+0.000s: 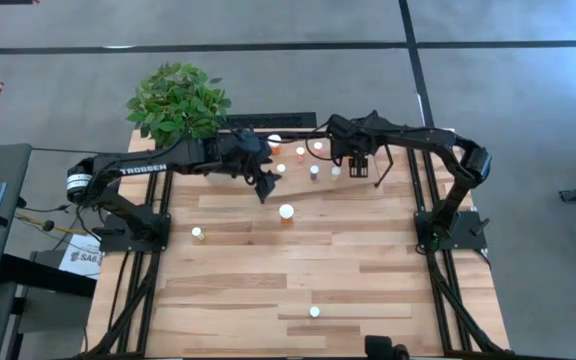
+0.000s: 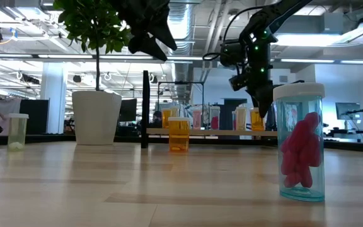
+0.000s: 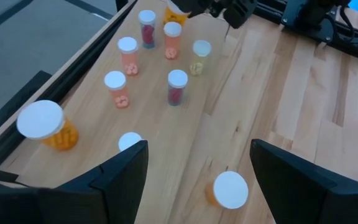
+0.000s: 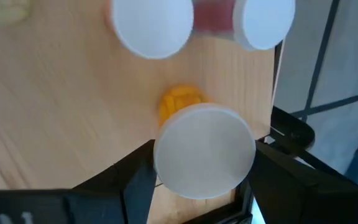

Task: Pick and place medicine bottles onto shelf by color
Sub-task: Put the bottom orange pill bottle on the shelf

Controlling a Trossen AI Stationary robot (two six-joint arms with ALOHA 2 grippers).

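1. My right claw (image 4: 194, 186) surrounds a white-capped orange medicine bottle (image 4: 204, 152), fingers part open on either side of its cap; the bottle stands on the light wooden shelf (image 1: 298, 160) at the tabletop's (image 1: 368, 270) far edge.
2. My left claw (image 1: 265, 185) hangs open and empty, just left of the shelf's bottles.
3. I judge the step to be placing: next I leave the bottle beside the pink and red ones and back away.
4. Another orange bottle (image 1: 286, 212) stands mid-tabletop, near the left claw. A pale one (image 1: 197, 233) waits left, a pink-filled one (image 2: 301, 142) near.
5. The right wrist view shows the cap between the fingers. The low view shows the shelf bottles standing upright.
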